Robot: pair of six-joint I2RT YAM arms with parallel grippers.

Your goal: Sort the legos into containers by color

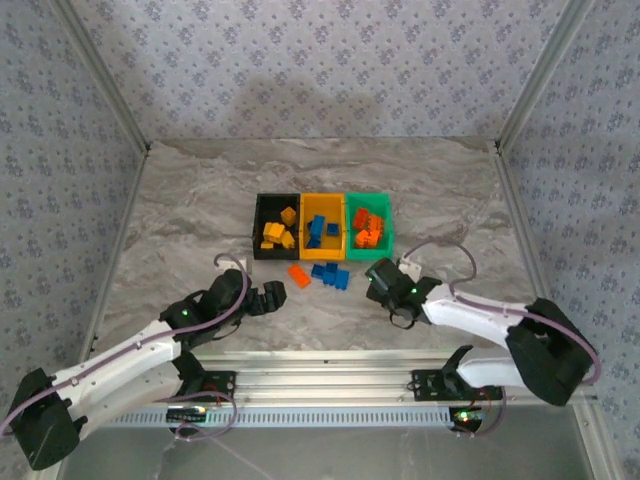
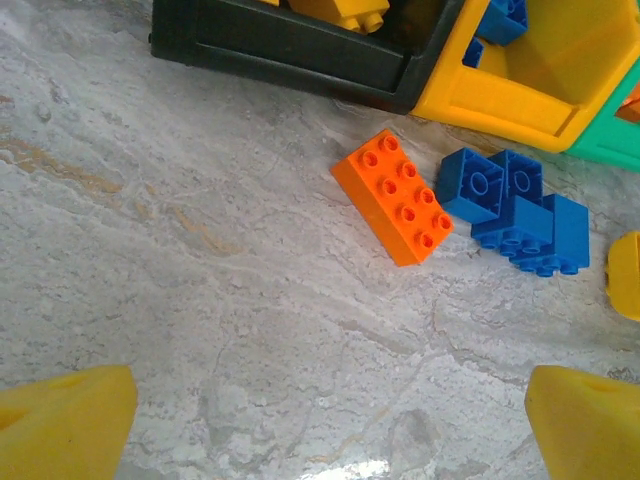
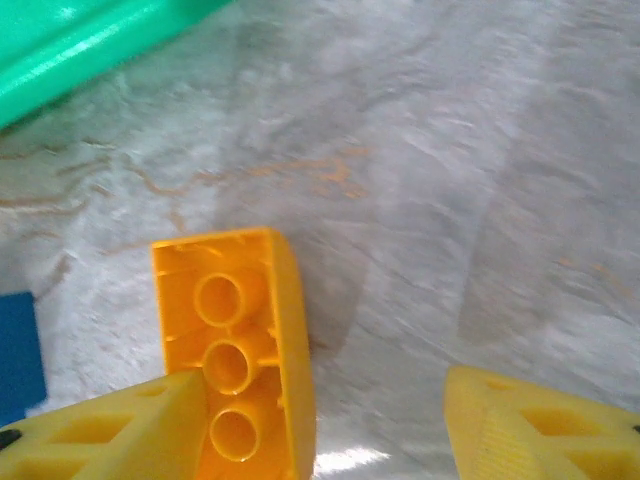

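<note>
From above, three open bins stand in a touching row on the grey marbled desk point(image 1: 180, 220). The black plastic bin point(image 1: 257, 225) holds yellow-orange pieces, the yellow-orange plastic bin point(image 1: 322, 197) blue ones, and the green plastic bin point(image 1: 391, 225) red-orange ones. Just in front lie a red-orange studded brick point(image 1: 299, 275) and a cluster of blue studded bricks point(image 1: 330, 274). The left hand point(image 1: 272, 298) sits near the red-orange one, and the right hand point(image 1: 378, 282) is just right of the blue cluster.

The left wrist view shows that hand spread wide and empty, with the red-orange brick ahead, flat and studs up.

In the right wrist view, a yellow-orange brick point(image 3: 235, 330) lies hollow side up against one finger point(image 3: 110, 435). The other finger point(image 3: 545, 430) is apart from it, so the hand is open and nothing is clamped yet. The step looks like grasping this brick. Next it needs a square pinch, a lift, and a carry to the black bin.
</note>
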